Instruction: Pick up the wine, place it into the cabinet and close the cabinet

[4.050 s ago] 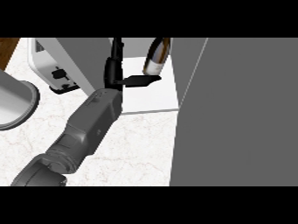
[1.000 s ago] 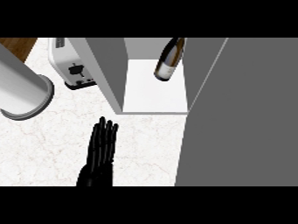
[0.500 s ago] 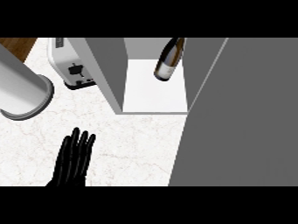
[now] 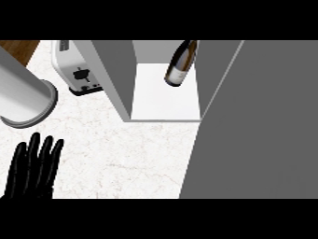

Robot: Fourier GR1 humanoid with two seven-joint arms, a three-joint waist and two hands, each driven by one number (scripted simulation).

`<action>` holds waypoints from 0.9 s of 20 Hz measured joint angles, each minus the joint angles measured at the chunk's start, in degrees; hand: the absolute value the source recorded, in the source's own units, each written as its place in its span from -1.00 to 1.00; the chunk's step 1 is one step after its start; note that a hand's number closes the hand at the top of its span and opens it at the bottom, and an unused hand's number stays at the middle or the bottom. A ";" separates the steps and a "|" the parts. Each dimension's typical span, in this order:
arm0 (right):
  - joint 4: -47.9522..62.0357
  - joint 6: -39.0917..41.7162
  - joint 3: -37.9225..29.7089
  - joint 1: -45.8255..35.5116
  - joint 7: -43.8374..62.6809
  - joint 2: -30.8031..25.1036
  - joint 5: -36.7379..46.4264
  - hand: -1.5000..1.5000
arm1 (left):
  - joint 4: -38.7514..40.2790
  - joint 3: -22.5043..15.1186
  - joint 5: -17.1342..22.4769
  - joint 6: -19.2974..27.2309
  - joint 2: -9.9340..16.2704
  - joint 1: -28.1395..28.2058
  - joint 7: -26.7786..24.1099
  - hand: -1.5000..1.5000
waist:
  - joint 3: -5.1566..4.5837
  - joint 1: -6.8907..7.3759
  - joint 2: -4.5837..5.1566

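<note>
Head view: dark wine (image 4: 180,65) bottle w/ pale label leaning in cabinet (image 4: 167,105); left hand (image 4: 32,170) released, fingers straight.

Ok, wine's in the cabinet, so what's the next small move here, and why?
Probably bring a robot hand to the open cabinet door to swing it shut. The wine bottle already rests on the cabinet shelf, and the left robot hand lies open and apart from it over the counter, holding nothing.
</note>
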 measured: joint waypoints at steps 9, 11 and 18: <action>0.44 0.45 14.19 -0.01 -0.46 -0.02 2.34 1.00 | -1.09 11.60 6.88 -8.14 4.61 6.53 -1.34 -1.00 | -0.03 0.11 -0.13; 0.38 -0.96 16.68 -0.56 0.36 -0.03 3.41 1.00 | -0.65 14.27 8.43 -10.01 5.46 7.12 -0.92 -1.00 | -0.04 0.05 -0.13; 0.56 -9.40 21.22 -1.90 -1.26 -2.84 7.00 1.00 | 1.08 20.84 11.51 -16.16 8.13 9.64 -0.08 -1.00 | -0.12 0.13 -0.28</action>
